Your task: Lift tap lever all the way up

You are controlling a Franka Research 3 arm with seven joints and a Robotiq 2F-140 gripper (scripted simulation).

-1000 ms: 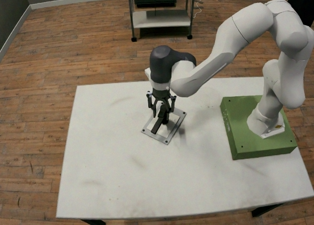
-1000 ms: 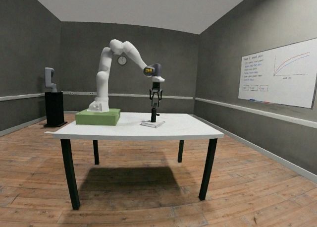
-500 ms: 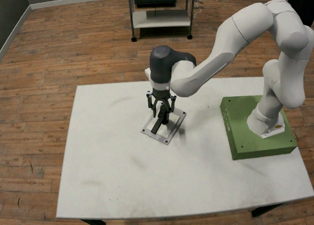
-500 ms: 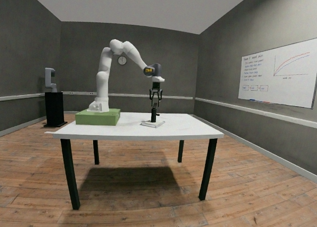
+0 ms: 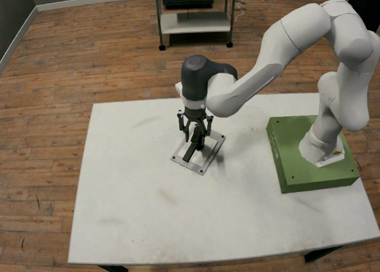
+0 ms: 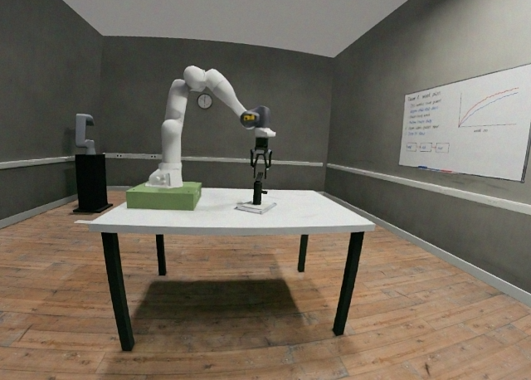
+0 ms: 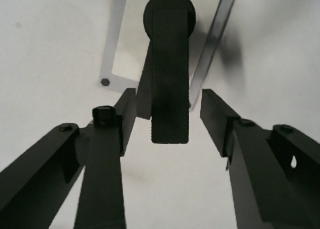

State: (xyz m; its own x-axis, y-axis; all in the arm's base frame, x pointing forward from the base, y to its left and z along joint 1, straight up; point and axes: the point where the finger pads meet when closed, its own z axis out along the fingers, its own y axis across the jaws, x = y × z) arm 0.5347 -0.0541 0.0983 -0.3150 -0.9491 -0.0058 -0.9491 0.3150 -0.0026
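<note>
The dark tap (image 5: 199,145) (image 6: 256,196) stands on a light metal base plate (image 5: 215,138) (image 6: 270,207) (image 7: 129,55) in the middle of the white table (image 5: 147,183) (image 6: 299,213). Its lever (image 5: 194,139) (image 6: 259,177) (image 7: 170,64) is raised, pointing up toward the wrist camera. The spout (image 5: 187,154) (image 7: 144,96) runs out low over the plate. My gripper (image 5: 196,130) (image 6: 260,170) (image 7: 168,102) hangs straight above the tap, pointing down. Its fingers straddle the lever's upper end with a clear gap on each side, so it is open and touches nothing.
The arm's green base block (image 5: 294,171) (image 6: 165,196) sits at the table's right side in the top view. A wheeled shelf cart (image 5: 196,20) stands on the floor beyond the table. A black pedestal (image 6: 90,182) stands by the far wall.
</note>
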